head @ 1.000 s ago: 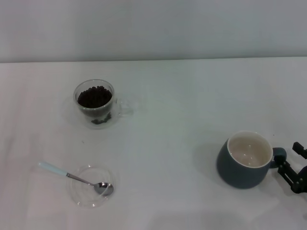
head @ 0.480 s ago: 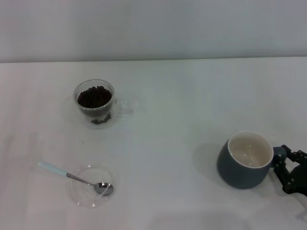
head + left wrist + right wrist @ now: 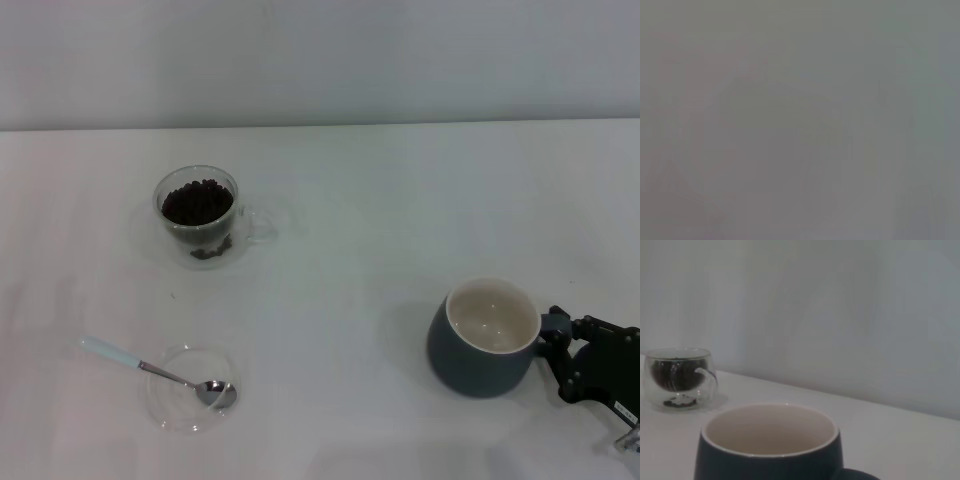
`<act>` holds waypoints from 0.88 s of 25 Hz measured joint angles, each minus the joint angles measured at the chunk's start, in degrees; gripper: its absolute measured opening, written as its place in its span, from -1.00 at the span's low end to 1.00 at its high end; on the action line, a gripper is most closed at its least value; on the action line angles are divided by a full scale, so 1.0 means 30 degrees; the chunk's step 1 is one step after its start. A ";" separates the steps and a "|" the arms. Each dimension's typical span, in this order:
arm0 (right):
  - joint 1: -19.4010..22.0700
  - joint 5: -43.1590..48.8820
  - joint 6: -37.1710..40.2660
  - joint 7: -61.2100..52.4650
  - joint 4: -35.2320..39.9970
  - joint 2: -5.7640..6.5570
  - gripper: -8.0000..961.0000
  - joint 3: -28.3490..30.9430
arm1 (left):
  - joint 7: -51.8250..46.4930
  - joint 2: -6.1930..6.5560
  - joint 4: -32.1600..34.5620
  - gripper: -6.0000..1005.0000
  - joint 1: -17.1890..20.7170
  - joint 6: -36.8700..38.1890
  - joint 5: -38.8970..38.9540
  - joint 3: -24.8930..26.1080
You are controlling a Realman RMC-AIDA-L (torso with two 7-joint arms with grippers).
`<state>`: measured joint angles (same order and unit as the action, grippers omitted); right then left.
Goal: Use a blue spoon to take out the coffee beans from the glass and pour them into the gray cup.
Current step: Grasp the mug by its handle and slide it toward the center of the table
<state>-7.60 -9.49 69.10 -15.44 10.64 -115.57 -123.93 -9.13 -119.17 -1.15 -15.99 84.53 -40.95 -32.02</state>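
One arm shows, the right, reaching in low from the near right edge of the white tabletop (image 3: 380,230). Its black right claw (image 3: 556,352) sits at the handle of the gray cup (image 3: 482,338), fingers (image 3: 565,368) either side of the loop and apparently closed on it, though the head view is too dim there to be sure of contact. The left claw is not seen; the left wrist view is a flat grey blur that tells nothing.

The cup stands upright near the right front of the tabletop, dark grey-teal outside, cream-white and bare inside, handle pointing right toward the claw. In the right wrist view its rim (image 3: 770,427) fills the foreground, with the glass (image 3: 679,377) far beyond it.

Well apart from the cup, toward the far left, the glass (image 3: 200,215) stands upright, clear and double-walled, its handle turned right. The beans (image 3: 197,201) fill it nearly to the rim, dark brown to black.

Near the left front lies a flat clear saucer (image 3: 192,388). The spoon (image 3: 160,373) rests with its shiny bowl on the saucer and its pale blue handle slanting off to the left onto the tabletop.
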 joint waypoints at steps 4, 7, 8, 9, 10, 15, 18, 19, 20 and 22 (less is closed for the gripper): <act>-0.0011 -0.0001 -0.0017 0.0015 0.0307 0.0000 -0.57 -0.0260 | -0.0001 0.0000 0.0002 0.30 0.0000 -0.0008 -0.0006 -0.0097; -0.0060 -0.0001 -0.0017 0.0017 0.0553 0.0000 -0.64 -0.0443 | -0.0001 0.0000 0.0002 0.30 0.0000 0.0041 -0.0028 -0.0112; -0.0070 -0.0002 -0.0017 0.0010 0.0663 0.0000 -0.66 -0.0521 | -0.0001 0.0000 0.0003 0.30 0.0006 0.0070 -0.0032 -0.0112; -0.0078 -0.0004 -0.0021 -0.0006 0.0767 0.0002 -0.68 -0.0588 | -0.0001 0.0000 0.0003 0.30 0.0010 0.0086 -0.0033 -0.0111; -0.0086 -0.0004 -0.0028 -0.0039 0.0913 0.0000 -0.69 -0.0702 | -0.0001 0.0000 0.0002 0.30 0.0025 0.0108 -0.0033 -0.0108; -0.0103 -0.0089 -0.0348 -0.0143 0.1921 -0.0043 -0.70 -0.1225 | -0.0001 0.0000 -0.0001 0.30 0.0056 0.0105 -0.0033 -0.0059; -0.0110 -0.0113 -0.1005 -0.0152 0.2697 -0.0057 -0.70 -0.1487 | -0.0001 0.0000 -0.0018 0.30 0.0058 0.0092 -0.0032 -0.0055; -0.0121 -0.0119 -0.1215 -0.0158 0.2931 -0.0064 -0.70 -0.1558 | -0.0001 -0.0001 -0.0030 0.30 0.0058 0.0093 -0.0030 -0.0052; -0.0135 -0.0142 -0.1419 -0.0167 0.3178 -0.0072 -0.70 -0.1655 | -0.0001 -0.0005 -0.0050 0.30 0.0058 0.0092 -0.0023 -0.0050; -0.0164 -0.0182 -0.1698 -0.0174 0.3625 -0.0087 -0.70 -0.1824 | -0.0001 -0.0019 -0.0095 0.30 0.0048 0.0094 -0.0008 -0.0053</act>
<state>-8.09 -10.03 64.01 -15.96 21.52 -115.84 -129.40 -9.14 -119.23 -1.43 -15.85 84.81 -40.98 -32.18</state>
